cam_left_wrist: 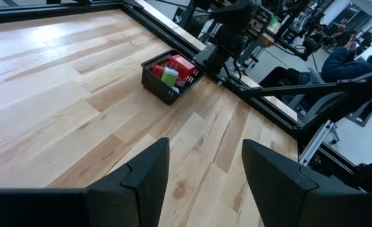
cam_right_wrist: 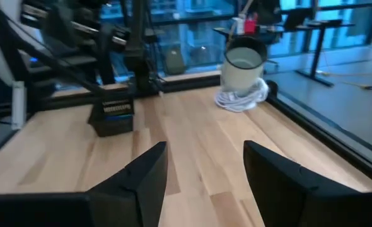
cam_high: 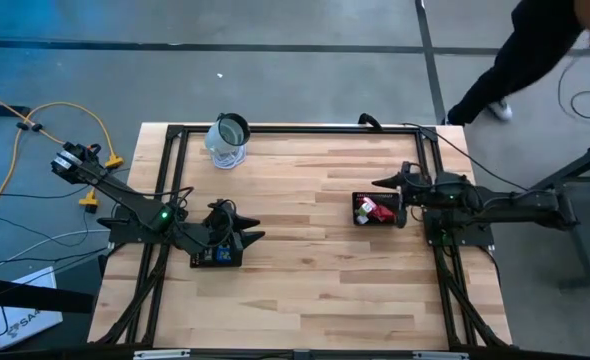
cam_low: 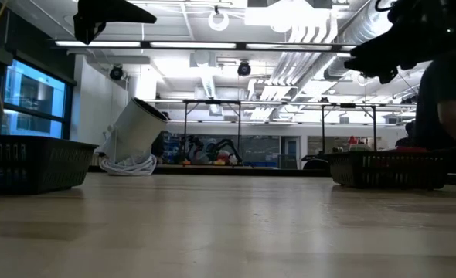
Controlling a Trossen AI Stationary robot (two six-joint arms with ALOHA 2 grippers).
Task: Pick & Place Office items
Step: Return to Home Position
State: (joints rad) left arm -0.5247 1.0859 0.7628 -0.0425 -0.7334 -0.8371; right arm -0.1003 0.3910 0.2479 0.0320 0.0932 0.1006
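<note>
Red adapter (cam_left_wrist: 181, 65) seen stowed in right bin (cam_left_wrist: 156, 84) | right gripper (cam_right_wrist: 205, 151) held near it, wide, empty | left gripper (cam_left_wrist: 205, 146) well apart, wide | homing judged underway; retraction needed next.

Two black mesh bins, one (cam_right_wrist: 113, 126) just beside the left gripper (cam_left_wrist: 205, 148) and one (cam_left_wrist: 161, 89) just beside the right gripper (cam_right_wrist: 205, 151), which holds one red block (cam_left_wrist: 181, 64) and one green-topped piece (cam_left_wrist: 169, 77), plus one white cup (cam_right_wrist: 243, 63) and one coil of white cable (cam_right_wrist: 239, 98), well apart from both grippers.
</note>
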